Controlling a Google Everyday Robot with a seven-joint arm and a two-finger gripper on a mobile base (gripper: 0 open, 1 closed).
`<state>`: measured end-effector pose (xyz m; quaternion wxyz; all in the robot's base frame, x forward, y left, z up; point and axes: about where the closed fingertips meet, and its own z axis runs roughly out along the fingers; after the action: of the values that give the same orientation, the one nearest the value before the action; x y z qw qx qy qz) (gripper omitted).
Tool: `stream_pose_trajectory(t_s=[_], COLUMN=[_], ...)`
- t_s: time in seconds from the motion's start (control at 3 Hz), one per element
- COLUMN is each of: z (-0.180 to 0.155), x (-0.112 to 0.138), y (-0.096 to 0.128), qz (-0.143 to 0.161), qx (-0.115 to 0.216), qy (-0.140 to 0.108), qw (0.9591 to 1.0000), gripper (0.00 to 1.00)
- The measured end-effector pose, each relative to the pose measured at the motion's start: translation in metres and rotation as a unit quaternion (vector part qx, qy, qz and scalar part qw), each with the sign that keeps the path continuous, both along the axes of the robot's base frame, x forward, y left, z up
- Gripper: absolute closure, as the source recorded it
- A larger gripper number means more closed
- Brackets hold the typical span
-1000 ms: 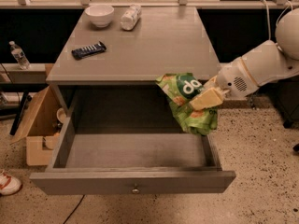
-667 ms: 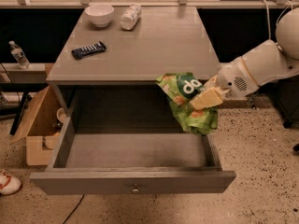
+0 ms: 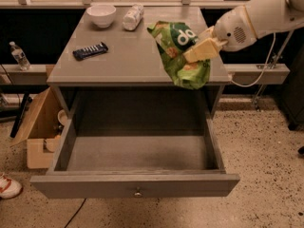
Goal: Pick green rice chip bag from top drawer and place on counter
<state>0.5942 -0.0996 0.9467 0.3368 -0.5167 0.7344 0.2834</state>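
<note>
My gripper (image 3: 197, 52) hangs over the tabletop's (image 3: 133, 56) three o'clock edge, fingers (image 3: 205, 46) pinching the chip bag (image 3: 179, 38) mid-body; I judge it light, crinkly, slippery.

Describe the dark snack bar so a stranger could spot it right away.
On the grey counter above the open top drawer, the bar lies flat on the left half, in front of the white bowl, away from the end effector holding the green bag at the right. It's the only dark blue, flat thing there.
</note>
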Motion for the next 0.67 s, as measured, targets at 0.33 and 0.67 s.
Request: stream_pose_trajectory(t_s=[0.33, 0.67], z=[0.0254, 0.0251], x=[0.0073, 0.0076], y=[-0.0014, -0.0009], qz=[-0.006, -0.005], qx=[0.009, 0.009], qy=[-0.027, -0.026], qw=[0.9996, 0.9996], gripper=[1.00, 1.00])
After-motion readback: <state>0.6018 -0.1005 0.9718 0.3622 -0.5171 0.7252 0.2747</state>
